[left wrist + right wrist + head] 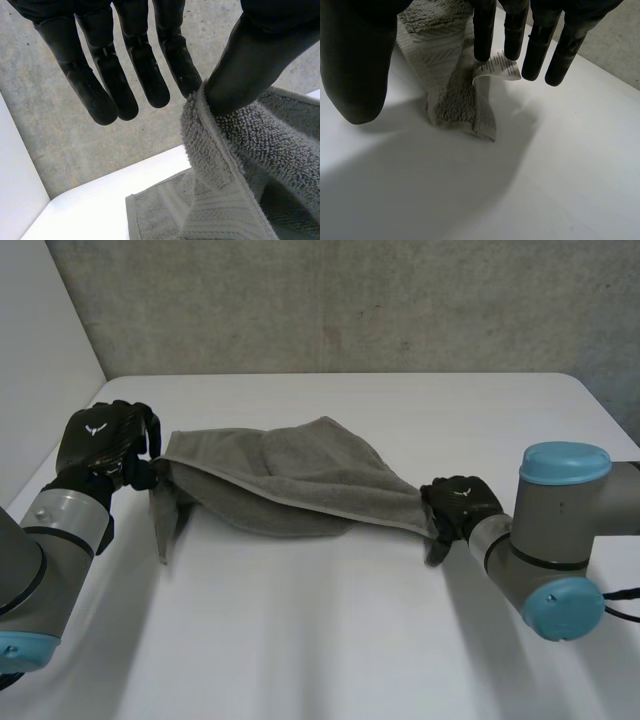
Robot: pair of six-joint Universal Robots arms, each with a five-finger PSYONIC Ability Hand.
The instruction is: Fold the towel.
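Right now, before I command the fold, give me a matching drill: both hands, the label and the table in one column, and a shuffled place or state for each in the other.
Column one:
1. left hand
2. right hand
3. label
4. table

Column two:
A. white and printed, sticking out from the towel's hem
B. pinches the towel end that carries the label
C. white surface under the towel
D. pinches the towel's other end, raised off the table

Pairs: 1-D, 2-B, 3-A, 4-C.
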